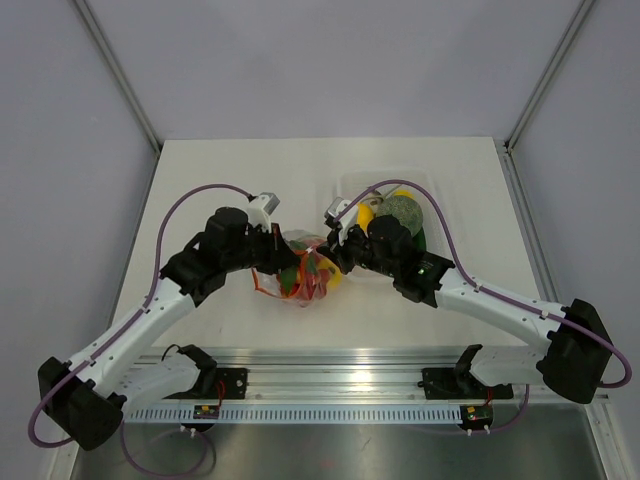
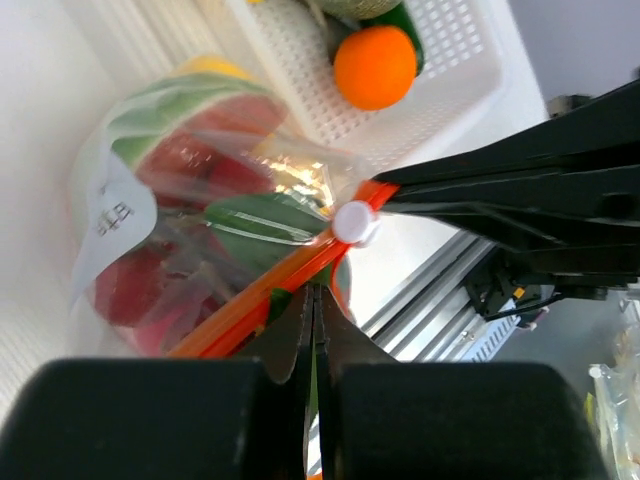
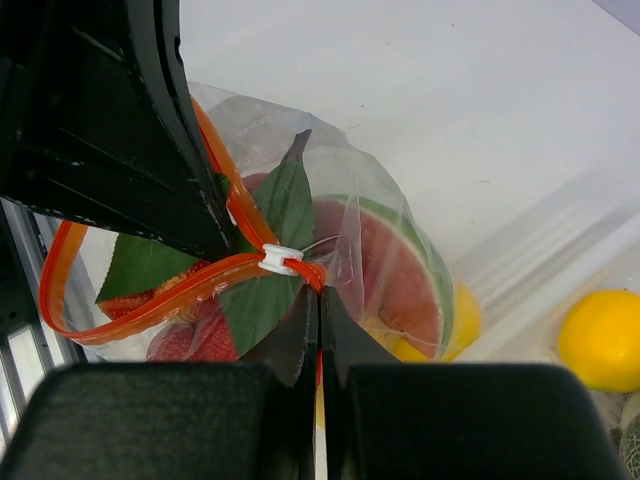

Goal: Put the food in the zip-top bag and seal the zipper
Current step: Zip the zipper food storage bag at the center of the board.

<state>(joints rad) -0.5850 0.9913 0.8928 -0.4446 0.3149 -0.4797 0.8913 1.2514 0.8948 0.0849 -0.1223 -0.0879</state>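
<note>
The zip-top bag (image 1: 308, 272) lies mid-table between both grippers, holding food: a watermelon slice (image 3: 395, 270), strawberries (image 2: 130, 285), green leaves (image 3: 285, 210) and a yellow piece (image 3: 455, 325). Its orange zipper (image 3: 150, 295) gapes in a loop on one side of the white slider (image 3: 281, 260). My left gripper (image 2: 315, 292) is shut on nothing, its tips inside the loop near the slider (image 2: 355, 222). My right gripper (image 3: 321, 297) is shut on the zipper's end right beside the slider. In the top view the left gripper (image 1: 287, 262) and right gripper (image 1: 335, 256) nearly meet over the bag.
A white mesh tray (image 2: 460, 50) stands behind the bag at the back right. It holds an orange (image 2: 375, 65), a lemon (image 3: 600, 340) and a green melon (image 1: 405, 212). The metal rail (image 1: 330, 380) runs along the near table edge.
</note>
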